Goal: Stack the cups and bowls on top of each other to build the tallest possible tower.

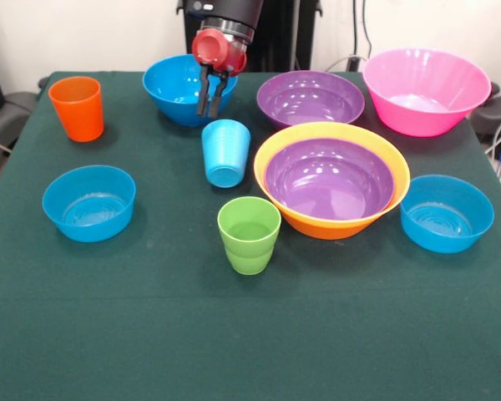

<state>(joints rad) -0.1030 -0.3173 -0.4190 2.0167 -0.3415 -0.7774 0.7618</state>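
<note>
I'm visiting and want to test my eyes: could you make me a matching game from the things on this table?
Things:
1. orange cup
2. light blue cup
3. purple bowl
4. end effector

States:
A. nested inside the orange-yellow bowl
B. hanging in front of a blue bowl
C. lying on its side
D. standing upright, alone at the picture's left

Pairs: 1-D, 2-C, 3-A, 4-B

Arm [230, 12] cut off at top edge; gripper [211, 107] hides part of far blue bowl [171, 88]. Purple bowl [329, 180] covers orange-yellow bowl [317, 224] inside.
</note>
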